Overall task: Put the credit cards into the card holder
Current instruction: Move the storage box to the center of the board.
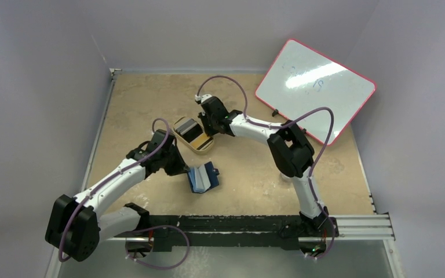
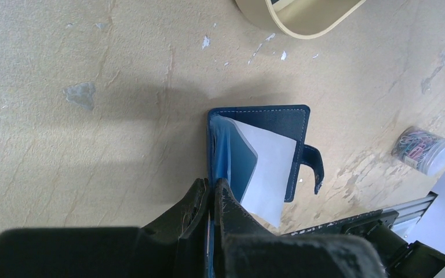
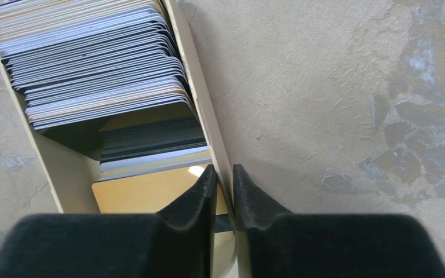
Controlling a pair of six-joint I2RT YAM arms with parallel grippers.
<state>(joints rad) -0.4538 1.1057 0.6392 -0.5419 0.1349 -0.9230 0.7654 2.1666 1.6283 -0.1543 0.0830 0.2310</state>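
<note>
- Left fingers point(image 2: 215, 196): closed on one leaf of the card holder point(image 2: 266, 136), at its edge. The holder stands part open on the table point(image 2: 92, 116), straight ahead of the tips. Its snap tab sticks out to the right of the tips.
- Card holder, long axis: runs away from the left fingers, in line with them. The pale inner pocket faces right of the fingers.
- Right fingers point(image 3: 211, 184): almost together, astride the long wall of the tan tray point(image 3: 196, 92), one tip inside and one outside. They appear to pinch that wall.
- Credit cards point(image 3: 92, 63): a fanned stack of grey, white and tan edges in the tray. They lie ahead and to the left of the right fingers, with a tan card just beside the inner tip. None is in the fingers.
- Nearer arm: the right fingers are at the cards, and the left fingers are well apart from them.
- Judgement: the next move depends on the right tips' grip on the wall.
</note>
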